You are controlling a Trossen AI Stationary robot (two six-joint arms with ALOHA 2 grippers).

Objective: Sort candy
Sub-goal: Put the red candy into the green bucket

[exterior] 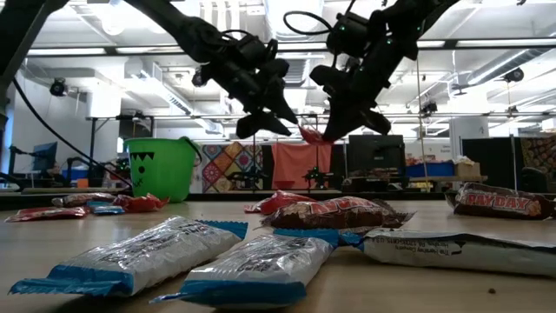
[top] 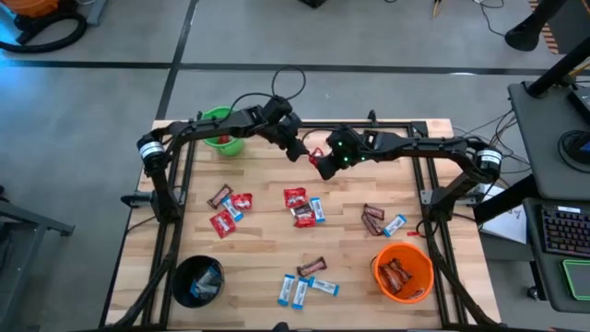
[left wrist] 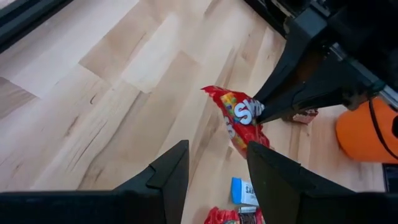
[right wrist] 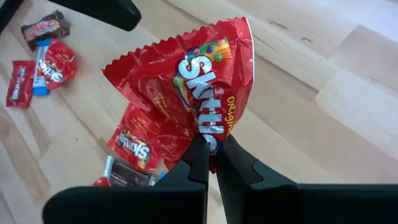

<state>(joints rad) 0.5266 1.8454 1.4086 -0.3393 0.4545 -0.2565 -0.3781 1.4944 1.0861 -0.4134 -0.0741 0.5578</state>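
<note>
Red packet (right wrist: 193, 93) reads "Skittles", "Original" beside, rainbow print; wrapper crumpled, zigzag edge. Right hand (right wrist: 211, 158) pinches it tight by lower edge, lifted above surface (top: 267, 249) at far middle. Left hand (left wrist: 214, 171) just beside, fingers apart, empty. "PayDay" bar (exterior: 502, 203) lies at right.

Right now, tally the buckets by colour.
Green bucket: 1
Black bucket: 1
Orange bucket: 1
Total: 3
</note>
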